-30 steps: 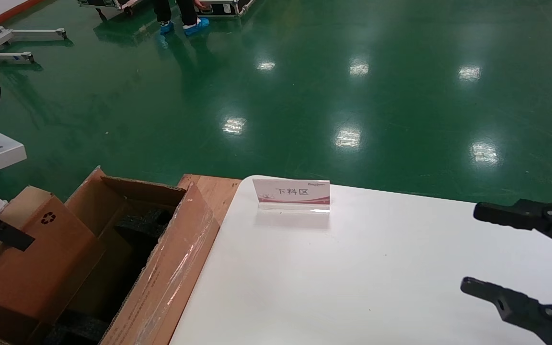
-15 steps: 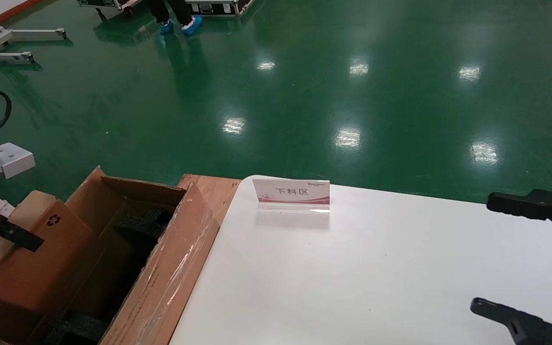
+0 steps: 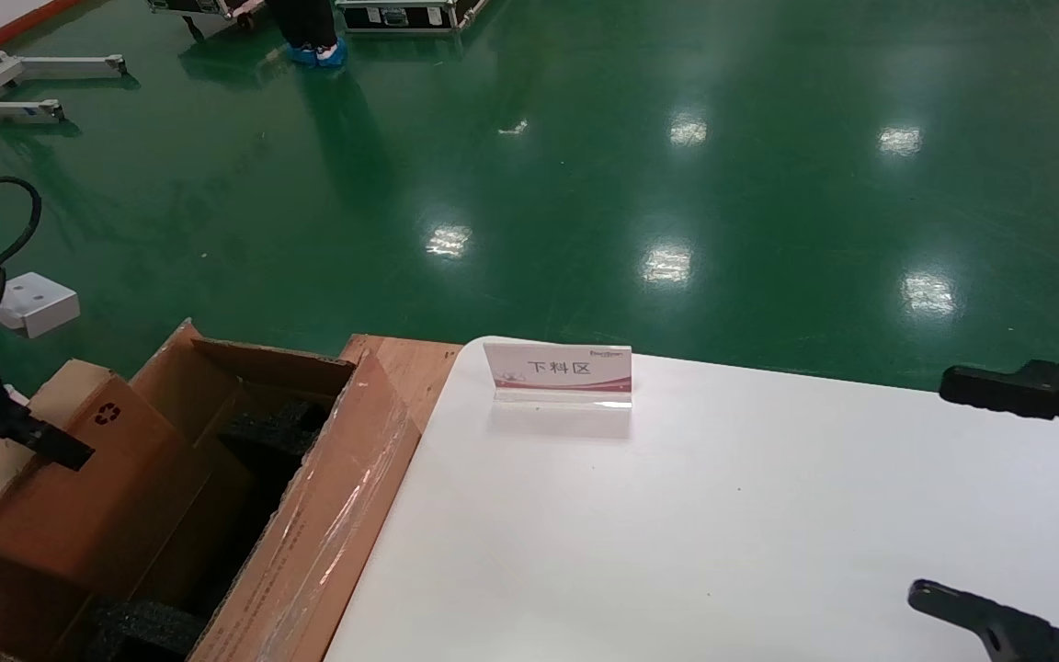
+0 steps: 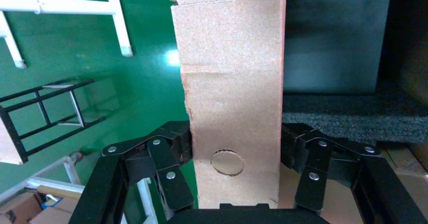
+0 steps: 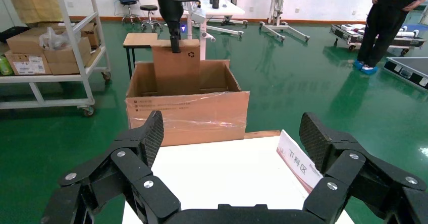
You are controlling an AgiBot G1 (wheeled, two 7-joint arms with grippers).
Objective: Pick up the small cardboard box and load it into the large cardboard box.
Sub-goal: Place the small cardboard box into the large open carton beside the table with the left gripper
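The small cardboard box (image 3: 79, 496), brown with a recycling symbol, hangs tilted at the left side of the large cardboard box (image 3: 327, 524). My left gripper (image 3: 44, 443) is shut on its upper edge. In the left wrist view the jaws (image 4: 236, 144) clamp the small box's narrow side (image 4: 232, 82), with black foam (image 4: 348, 118) beyond. In the right wrist view the small box (image 5: 176, 75) stands upright, its lower part hidden behind the large box's taped wall (image 5: 186, 115). My right gripper (image 3: 971, 496) is open and empty over the table's right side; it also shows in the right wrist view (image 5: 232, 133).
A white table (image 3: 677, 552) holds a small sign stand (image 3: 559, 372). A wooden board (image 3: 405, 363) lies between the table and the carton. Black foam blocks (image 3: 272, 428) sit inside the carton. Green floor lies beyond, with a person (image 3: 309, 28) and carts at the back.
My left gripper and the small box have shifted a little to the right, over the carton. My right gripper has opened wider. The person has walked left.
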